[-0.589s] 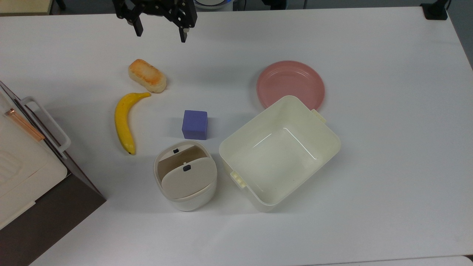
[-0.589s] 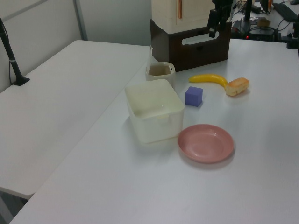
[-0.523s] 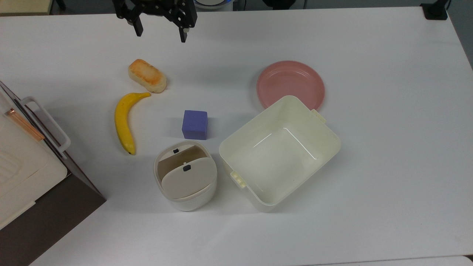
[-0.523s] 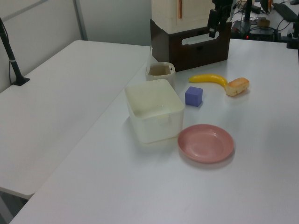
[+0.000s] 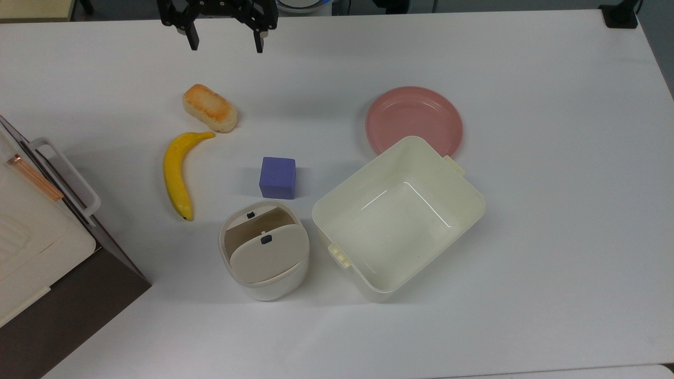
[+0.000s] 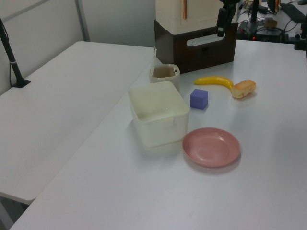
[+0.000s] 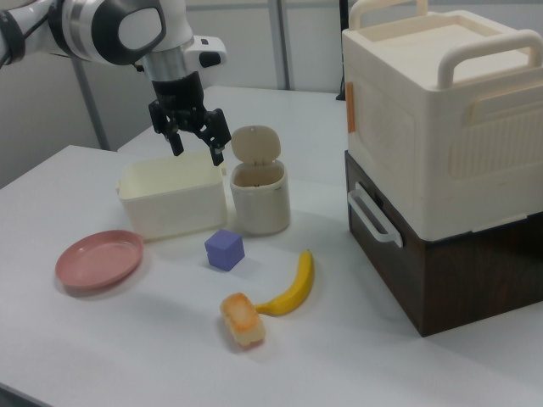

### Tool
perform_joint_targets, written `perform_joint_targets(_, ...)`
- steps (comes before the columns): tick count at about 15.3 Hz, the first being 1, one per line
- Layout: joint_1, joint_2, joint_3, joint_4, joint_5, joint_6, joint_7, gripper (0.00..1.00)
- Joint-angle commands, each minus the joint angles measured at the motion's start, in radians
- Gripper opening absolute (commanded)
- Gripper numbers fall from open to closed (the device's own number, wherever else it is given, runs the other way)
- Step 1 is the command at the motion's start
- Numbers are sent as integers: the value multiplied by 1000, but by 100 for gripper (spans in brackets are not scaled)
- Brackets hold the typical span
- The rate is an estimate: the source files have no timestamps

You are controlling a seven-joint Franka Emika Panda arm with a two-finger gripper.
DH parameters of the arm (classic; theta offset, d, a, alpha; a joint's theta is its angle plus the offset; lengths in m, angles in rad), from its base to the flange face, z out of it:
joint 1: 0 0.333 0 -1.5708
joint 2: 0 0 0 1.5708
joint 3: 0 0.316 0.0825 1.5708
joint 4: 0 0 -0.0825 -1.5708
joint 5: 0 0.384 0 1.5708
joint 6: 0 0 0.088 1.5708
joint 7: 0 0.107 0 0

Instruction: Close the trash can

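Trash can point(image 5: 264, 252), lid point(image 7: 255, 142) raised, stands between the banana point(image 5: 178, 172) and tub point(image 5: 398, 217), well toward the top view's bottom from your gripper point(image 5: 224, 43), whose fingers are spread and empty.

Illumination is bright, even and overhead. The white worktop point(image 5: 553, 210) shows mild glare. Shadows beneath objects are soft and faint. The tub point(image 5: 398, 218) floor carries thin specular streaks. Left view is slightly soft.

In the top view, the trash can point(image 5: 264, 250) sits just left of the tub point(image 5: 398, 216), below the cube point(image 5: 277, 177); the plate point(image 5: 414, 121) lies above the tub.
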Motion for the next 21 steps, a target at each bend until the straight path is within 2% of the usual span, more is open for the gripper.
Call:
perform_joint_targets(1,10,-19,-14,-8,17,-28,-35,100)
perform_joint_targets(11,10,7,-17,32,17,-30,-32,100)
perform_joint_targets(21,11,19,-16,33,9,-47,-33,100)
